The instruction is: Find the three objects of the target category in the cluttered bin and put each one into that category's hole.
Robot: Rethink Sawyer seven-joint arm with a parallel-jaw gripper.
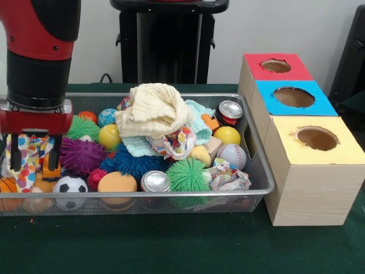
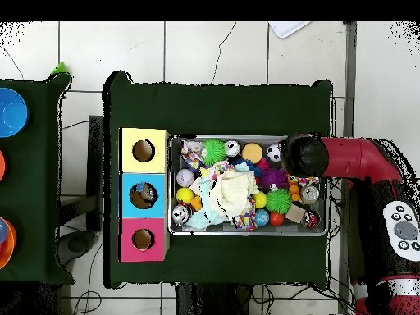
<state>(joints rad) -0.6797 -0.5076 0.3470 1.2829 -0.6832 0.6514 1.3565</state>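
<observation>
The wire mesh bin [image 1: 171, 194] lies on the green table, heaped with toys; it also shows in the overhead view [image 2: 246, 233]. My gripper [image 1: 35, 165] hangs over the bin's left end in the front view, open, its black fingers [image 1: 16, 155] lowered on either side of a wad of dotted paper [image 1: 29, 154]. In the overhead view the arm's end [image 2: 302, 156] covers it. No transparent crinkly container shows clearly in the heap. The blue-topped box's hole [image 1: 293, 97] stands to the right of the bin and shows in the overhead view [image 2: 143, 195].
A red-topped box [image 1: 276, 67] and a yellow-topped box [image 1: 316, 140] flank the blue one. A cream cloth [image 1: 154, 108] tops the heap. Silver cans [image 1: 155, 181] [image 1: 230, 109], spiky balls [image 1: 188, 174], a baseball [image 1: 231, 155] and a soccer ball [image 1: 70, 185] fill the bin.
</observation>
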